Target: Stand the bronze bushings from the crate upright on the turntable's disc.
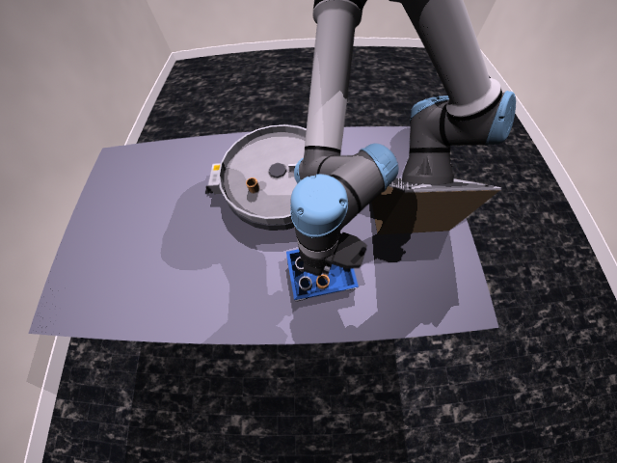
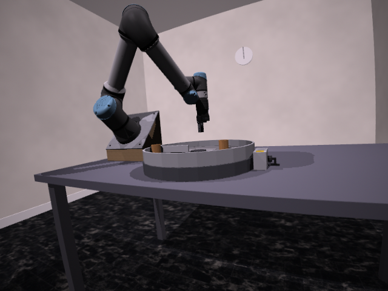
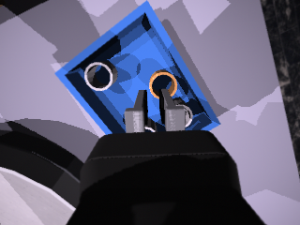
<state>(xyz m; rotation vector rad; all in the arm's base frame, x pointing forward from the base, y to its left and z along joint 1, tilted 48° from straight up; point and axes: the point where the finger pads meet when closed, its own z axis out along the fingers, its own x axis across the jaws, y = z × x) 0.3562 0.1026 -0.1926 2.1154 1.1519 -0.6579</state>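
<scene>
My gripper [image 2: 200,130] [image 3: 153,100] points down above the blue crate [image 1: 295,291] [image 3: 105,37]. Its fingers stand partly apart with nothing between them. A bronze bushing [image 1: 322,287] [image 3: 174,86] stands upright in the crate, just beyond the fingertips in the wrist view. One steel bushing in the crate stands apart; another is close beside the bronze one [image 1: 305,289] [image 3: 189,113] and partly hidden by a finger [image 1: 296,263] [image 3: 150,128]. On the turntable's disc [image 1: 258,154] a bronze bushing [image 1: 253,186] [image 2: 223,144] stands upright. Another bronze bushing [image 2: 156,148] shows over the rim in the exterior view; the arm hides it in the top view.
The turntable has a raised rim [image 1: 258,218] [image 2: 197,159], a dark central hub [image 1: 277,170] [image 2: 198,150] and a pale upright plate [image 1: 291,168] [image 2: 175,148]. A control box [image 1: 214,177] [image 2: 260,159] is at its outer side. The arm's wooden base [image 1: 423,211] [image 2: 125,154] stands on the table.
</scene>
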